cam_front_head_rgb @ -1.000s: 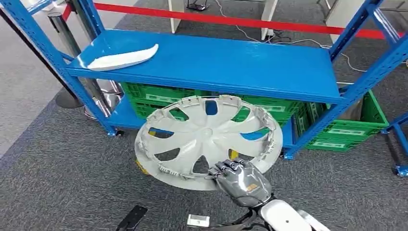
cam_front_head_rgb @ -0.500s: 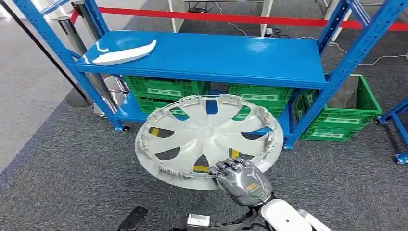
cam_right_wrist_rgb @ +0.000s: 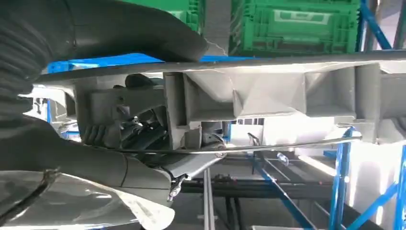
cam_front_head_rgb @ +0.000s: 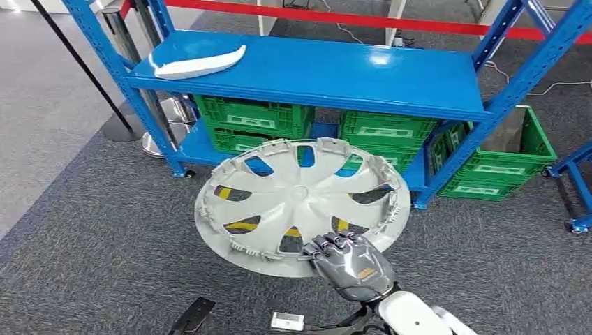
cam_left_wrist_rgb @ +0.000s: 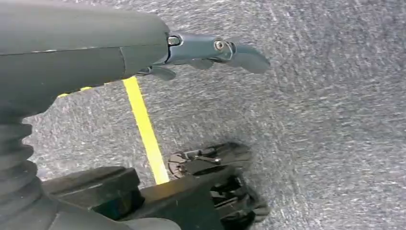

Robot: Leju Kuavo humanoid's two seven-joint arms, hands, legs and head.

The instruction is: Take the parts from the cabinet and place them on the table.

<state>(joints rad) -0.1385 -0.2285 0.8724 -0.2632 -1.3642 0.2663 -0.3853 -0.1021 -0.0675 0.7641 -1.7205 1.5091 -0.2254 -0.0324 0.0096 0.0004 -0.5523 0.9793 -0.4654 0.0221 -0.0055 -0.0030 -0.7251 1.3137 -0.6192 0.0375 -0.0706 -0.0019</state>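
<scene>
Still gripped by the right robot hand [cam_front_head_rgb: 347, 263], the hubcap [cam_front_head_rgb: 301, 202] has stayed put.

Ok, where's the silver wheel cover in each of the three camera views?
Head view: wheel cover centre, right hand gripping its near rim.
Left wrist view: not in it.
Right wrist view: its ribbed rim spans the picture.
Shared landmark: green crates behind it.

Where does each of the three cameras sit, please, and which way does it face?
Head view: high on the body, looking forward and down at the rack, hubcap and right hand.
Left wrist view: behind the left hand, looking down at carpet.
Right wrist view: behind the right hand, facing the hubcap's ribbed edge and green crates.
Head and right wrist views share hubcap and crates.
</scene>
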